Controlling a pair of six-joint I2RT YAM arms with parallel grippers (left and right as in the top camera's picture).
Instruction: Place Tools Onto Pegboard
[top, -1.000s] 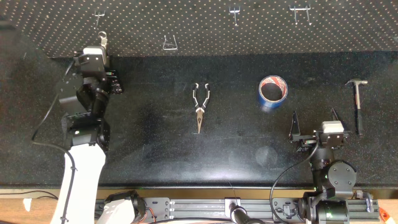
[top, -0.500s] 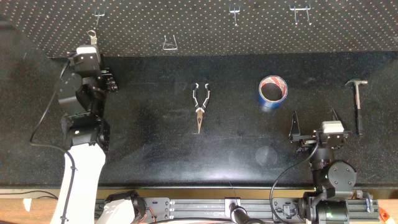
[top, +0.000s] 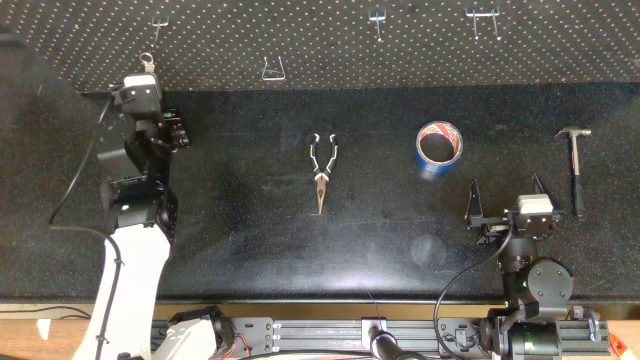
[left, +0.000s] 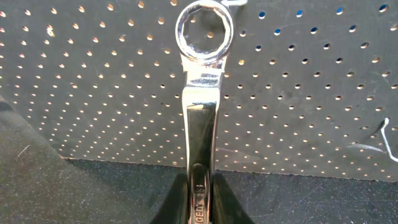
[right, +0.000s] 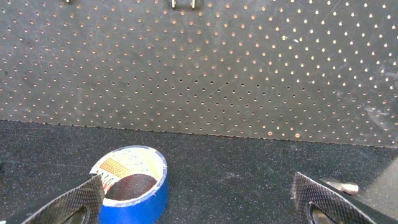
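the left pincer (top: 172, 132) is pinching a shiny steel combination wrench (left: 200, 124) by its shank, with the ring end up in front of the black perforated pegboard (left: 93, 93). in the left wrist view the two dark fingers (left: 180, 202) press on either side of the handle, and the wrench's lower end is hidden between them. board holes show through the ring. whether the ring touches the board cannot be told. a bit of wire hook (left: 233, 2) just beside the ring is cut off by the frame edge, and another pale wire (left: 382, 143) is cut off at the side. from above, little more than the ring (top: 147, 60) shows past the arm, over the pegboard's (top: 400, 50) lower part near the bench's left end.

the right pincer (top: 505, 190) is spread wide and holds nothing, low over the black bench (top: 250, 220) on the right. its wrist view looks across at the pegboard (right: 249, 74), with a blue roll of tape (right: 130, 183) lying flat beyond one fingertip and partly cut off below. a small silver piece (right: 341, 185) by the other finger is too little to identify.

on the bench from above lie white-handled needle-nose pliers (top: 321, 170) near the middle, the tape roll (top: 438, 147) to their right, and a dark-handled hammer (top: 575, 170) near the right end, all well apart. a triangular wire hook (top: 272, 69) and smaller hooks (top: 376, 22) hang on the board.
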